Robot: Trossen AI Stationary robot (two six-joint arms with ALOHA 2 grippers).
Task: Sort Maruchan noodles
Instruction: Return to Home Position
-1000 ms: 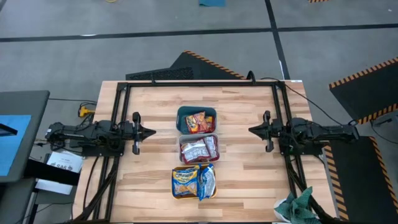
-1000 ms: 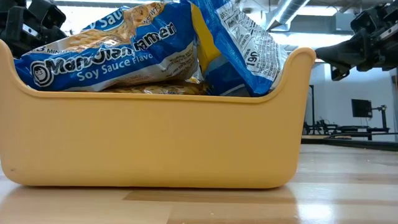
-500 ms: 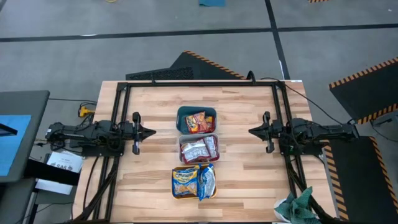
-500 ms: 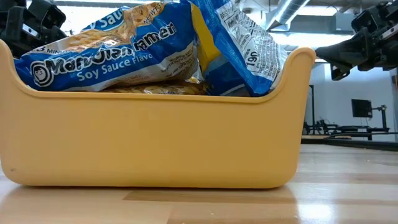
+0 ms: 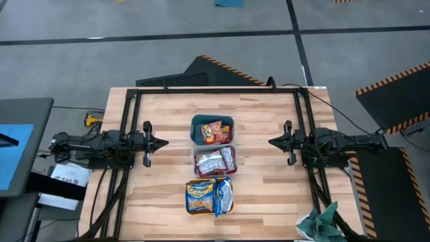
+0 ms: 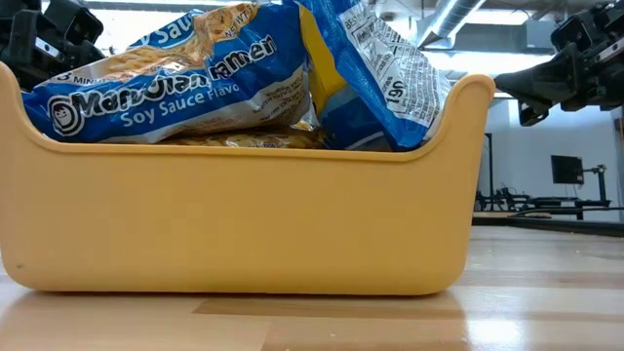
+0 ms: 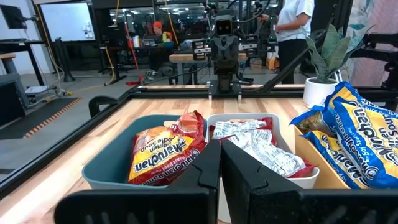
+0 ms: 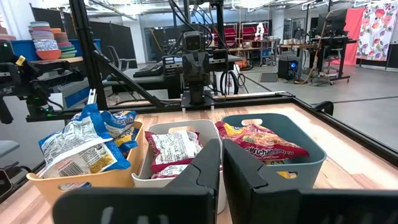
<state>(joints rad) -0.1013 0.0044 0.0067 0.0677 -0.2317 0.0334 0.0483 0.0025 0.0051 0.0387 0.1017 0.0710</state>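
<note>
Wooden table (image 5: pixel 269 168) showed all Maruchan noodles (image 5: pixel 213 161) sitting in three bins (image 5: pixel 193 128) by kind, left gripper (image 5: pixel 161 142) and right gripper (image 5: pixel 274 142) out wide, fingers pressed together, sorting seemingly finished.

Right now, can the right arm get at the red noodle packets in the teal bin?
Probably yes. The right gripper, shut, faces the teal bin; only bare table lies between, and the red packets lie uncovered.
</note>
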